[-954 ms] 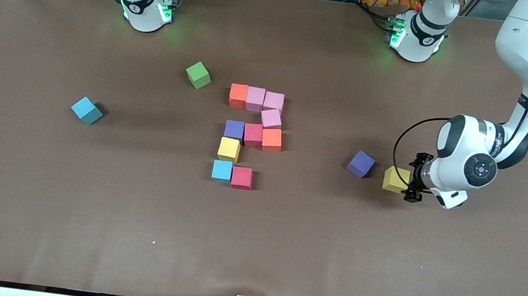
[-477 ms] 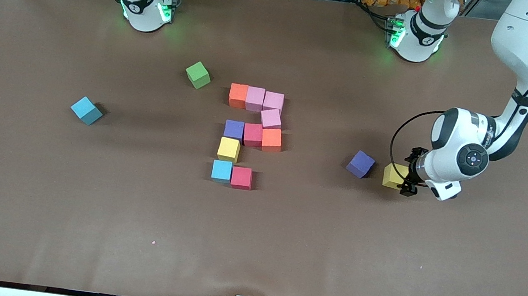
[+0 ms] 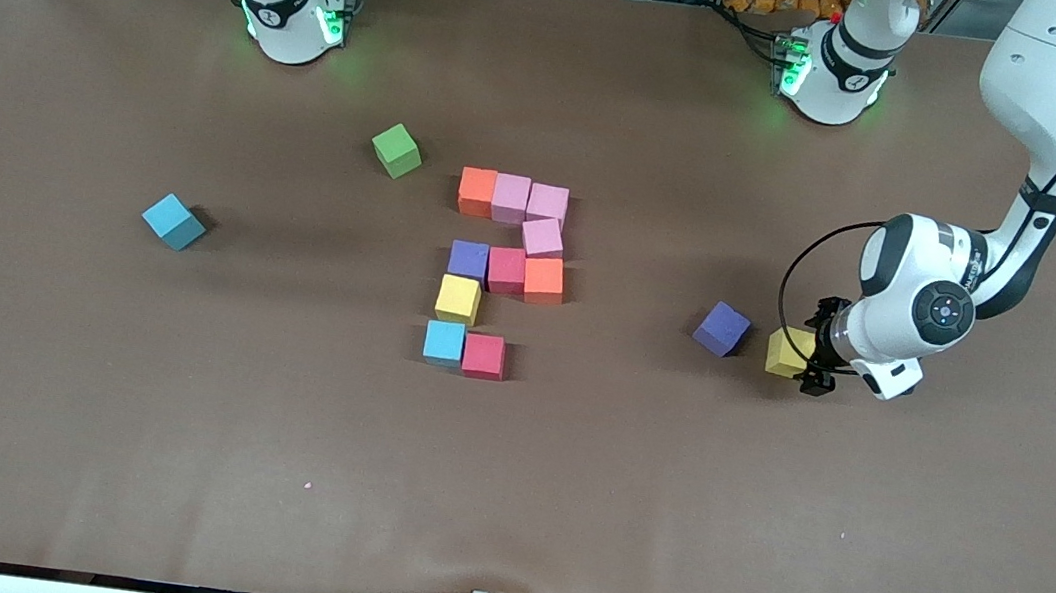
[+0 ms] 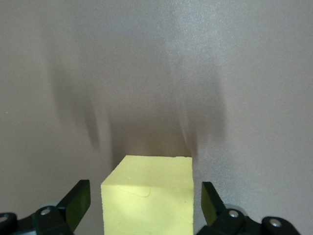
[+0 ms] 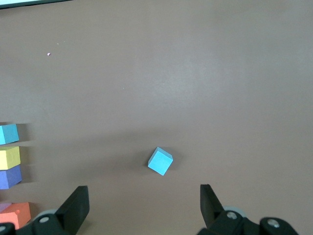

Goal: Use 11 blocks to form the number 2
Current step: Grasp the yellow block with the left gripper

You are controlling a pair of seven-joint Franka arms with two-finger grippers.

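Loose yellow block [image 4: 146,196] is sitting at the left arm's end of the table, just beside a stray purple block [image 3: 721,328], well apart from the unfinished number 2 [image 3: 503,271]. Left gripper [image 4: 145,201] is straddling it, fingers wide, not yet gripping. Right gripper [image 5: 144,205] is waiting open, high over a stray blue block [image 5: 160,161].

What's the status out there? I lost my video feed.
Left tool open, straddling loose yellow block, not yet gripped. Right tool open, waiting high over table. Number 2 lacks its last corner cube. Purple block lies beside the yellow.
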